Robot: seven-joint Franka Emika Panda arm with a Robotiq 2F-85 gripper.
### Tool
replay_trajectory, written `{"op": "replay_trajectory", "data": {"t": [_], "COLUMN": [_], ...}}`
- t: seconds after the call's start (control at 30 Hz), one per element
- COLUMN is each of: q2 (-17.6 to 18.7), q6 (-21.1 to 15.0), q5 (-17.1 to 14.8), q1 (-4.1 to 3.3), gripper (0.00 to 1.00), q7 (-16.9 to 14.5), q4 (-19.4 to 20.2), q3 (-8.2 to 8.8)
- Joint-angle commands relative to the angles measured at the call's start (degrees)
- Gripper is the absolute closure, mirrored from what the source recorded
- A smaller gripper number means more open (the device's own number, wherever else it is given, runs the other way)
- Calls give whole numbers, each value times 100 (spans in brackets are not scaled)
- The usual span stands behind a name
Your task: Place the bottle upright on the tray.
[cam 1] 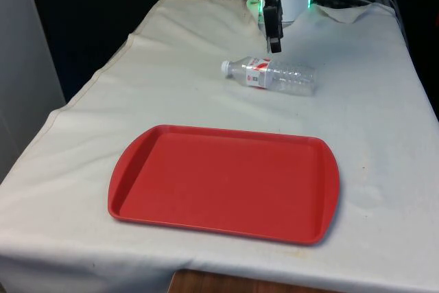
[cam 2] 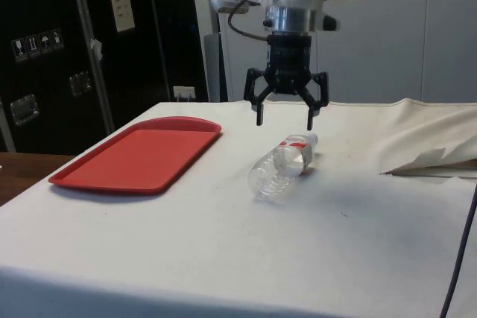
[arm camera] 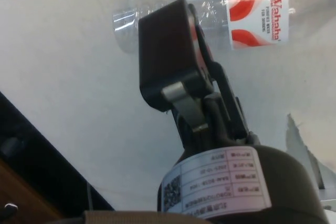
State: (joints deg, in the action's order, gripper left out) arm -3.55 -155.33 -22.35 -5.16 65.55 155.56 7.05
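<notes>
The white arm comes down from above, and its last joint stands vertical, so the black end effector (cam 2: 284, 117) points straight down. In the side view its two fingers (cam 2: 258, 113) are spread wide apart, one at 7 o'clock and the other at 5 o'clock from the wrist, with nothing between them. The tips hang in the air and touch nothing. In the front view the end effector (cam 1: 274, 44) shows edge-on, as one narrow dark shape.
</notes>
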Motion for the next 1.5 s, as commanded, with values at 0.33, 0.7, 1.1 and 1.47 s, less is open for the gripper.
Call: {"op": "replay_trajectory", "data": {"t": [0.33,0.7,1.1,1.47], "q2": [-17,-6,52,138], "q6": [-57,-57,0,-63], "q5": [-453,-733,-865,-1226], "q1": [-29,-23,11,11], "gripper": [0,0,0,0], "q7": [-29,-6,6,-11], "q4": [-6,-6,-11,-29], "q3": [-6,-6,23,29]}}
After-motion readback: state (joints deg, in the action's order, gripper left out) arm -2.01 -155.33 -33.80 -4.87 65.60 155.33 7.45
